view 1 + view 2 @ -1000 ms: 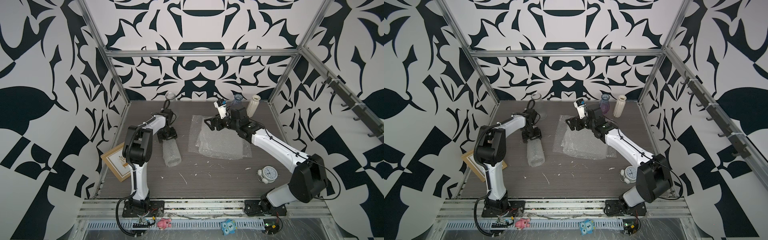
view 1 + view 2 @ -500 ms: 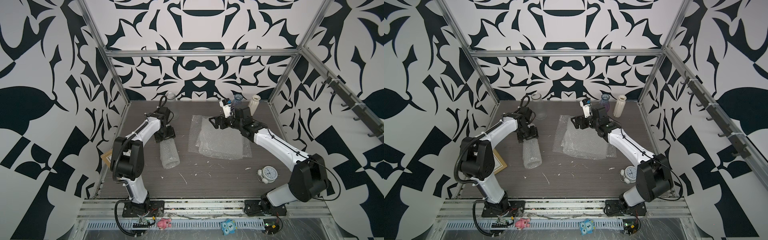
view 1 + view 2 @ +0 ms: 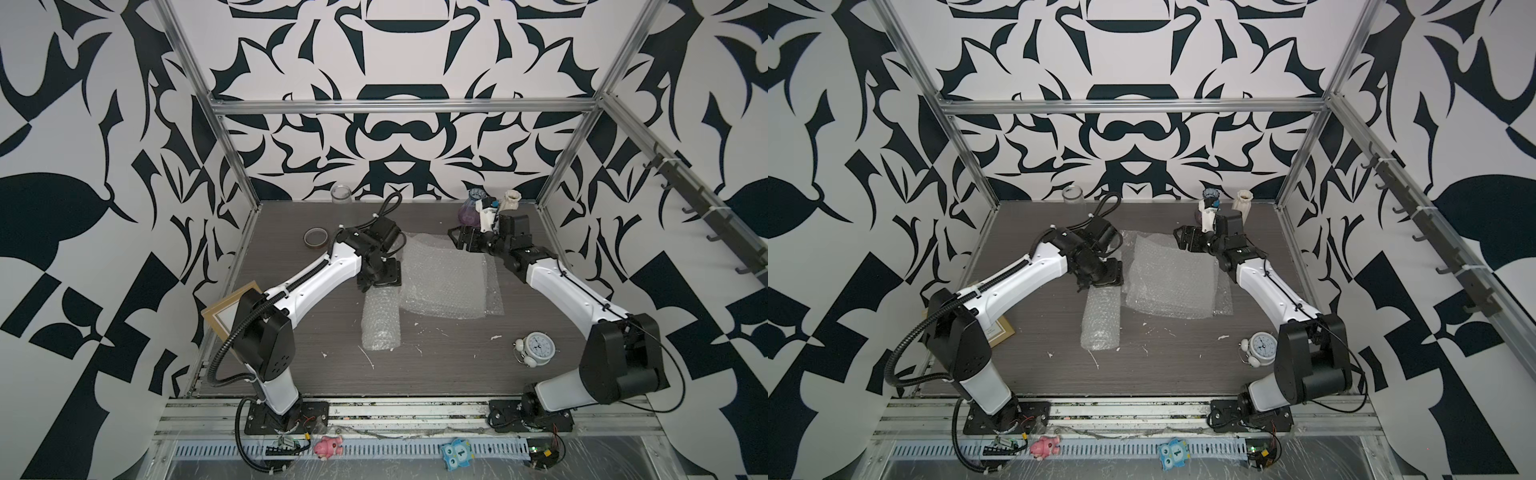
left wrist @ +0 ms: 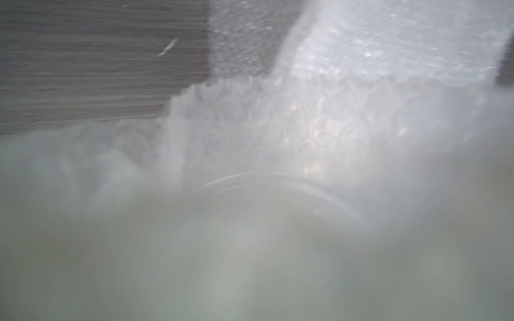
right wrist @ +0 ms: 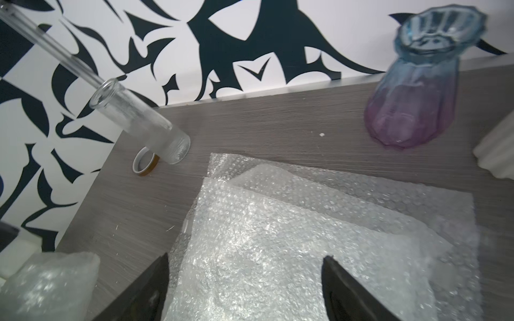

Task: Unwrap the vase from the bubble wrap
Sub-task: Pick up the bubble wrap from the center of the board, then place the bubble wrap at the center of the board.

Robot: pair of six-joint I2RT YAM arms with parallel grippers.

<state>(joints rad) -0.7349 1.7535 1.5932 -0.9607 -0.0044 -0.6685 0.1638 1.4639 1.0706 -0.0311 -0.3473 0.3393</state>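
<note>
A rolled tube of bubble wrap is held up off the table, left of centre. My left gripper sits over the tube's far end, and its fingers are hidden. In the left wrist view bubble wrap fills the lens, and a curved clear rim of the vase shows through it. My right gripper hangs open and holds nothing, above the far edge of several flat bubble wrap sheets.
Along the back stand a clear glass cylinder, a purple-blue glass vase and a white ribbed vase. A tape roll, a picture frame and an alarm clock are also present.
My left gripper has slid to the right and the rolled tube has gone with it, while that arm's elbow has dropped lower. The right gripper has drifted right, still open.
</note>
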